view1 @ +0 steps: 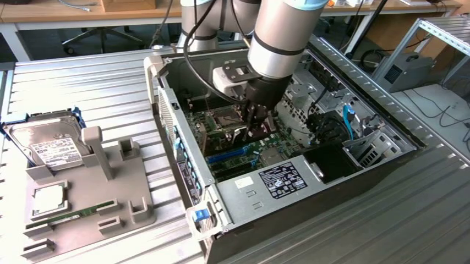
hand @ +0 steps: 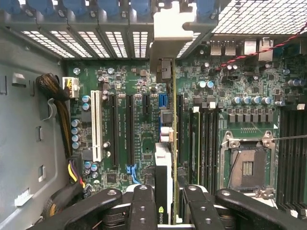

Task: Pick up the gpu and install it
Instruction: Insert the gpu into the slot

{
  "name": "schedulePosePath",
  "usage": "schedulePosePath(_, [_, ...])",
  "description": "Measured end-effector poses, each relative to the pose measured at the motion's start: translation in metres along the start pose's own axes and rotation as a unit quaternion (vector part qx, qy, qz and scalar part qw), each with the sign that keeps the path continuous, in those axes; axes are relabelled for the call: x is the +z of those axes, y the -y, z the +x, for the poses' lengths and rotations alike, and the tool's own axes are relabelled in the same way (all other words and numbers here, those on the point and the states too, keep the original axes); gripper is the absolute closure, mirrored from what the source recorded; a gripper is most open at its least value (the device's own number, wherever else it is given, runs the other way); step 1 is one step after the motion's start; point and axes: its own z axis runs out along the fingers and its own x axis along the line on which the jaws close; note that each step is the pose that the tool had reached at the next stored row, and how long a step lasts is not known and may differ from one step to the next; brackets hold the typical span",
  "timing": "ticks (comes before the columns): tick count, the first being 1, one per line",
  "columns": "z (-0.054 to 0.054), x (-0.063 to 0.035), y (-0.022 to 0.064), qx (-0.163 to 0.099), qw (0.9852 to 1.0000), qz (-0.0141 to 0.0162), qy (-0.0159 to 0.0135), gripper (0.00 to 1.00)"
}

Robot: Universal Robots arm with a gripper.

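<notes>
While hovering low inside the open computer case (view1: 309, 220), had the gripper (hand: 169, 201) jaws pinched on the gpu (hand: 164, 163), one finger on each flat face at the near end of its top edge. Held it upright and edge-on, right over the long slots of the motherboard (hand: 129, 81), with its silvery bracket (hand: 172, 26) up against the slotted rear wall of the case. Couldn't tell whether seated in a slot or just above one.

Looked like a thin, stiff, fairly light slab, so no sagging to fret about. Pretty fragile though, going by the tiny parts and the contact edge underneath. Best taken by the flat faces near the top edge, same as here, never by the contacts. Probably slick on the black face too, so would want a firm squeeze and a dead-straight push, no twisting.

As for containers: besides the board, found in the case a labelled power supply box (view1: 250, 195) at the near end, a blue cable (view1: 348, 118), a bundle of wires (hand: 57, 96) and an open processor socket (hand: 247, 165). Over on the exterior view's left, spotted a grey tray (view1: 136, 198) carrying a hard drive (view1: 48, 146), a green memory stick (view1: 77, 213) and a small silvery square chip (view1: 48, 201).
</notes>
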Motion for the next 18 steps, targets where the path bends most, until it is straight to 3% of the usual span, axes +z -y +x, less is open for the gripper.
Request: schedulePosePath(18, [0.0003,0.0045,-0.0061,0.0,1.0,0.0,-0.0001,0.73])
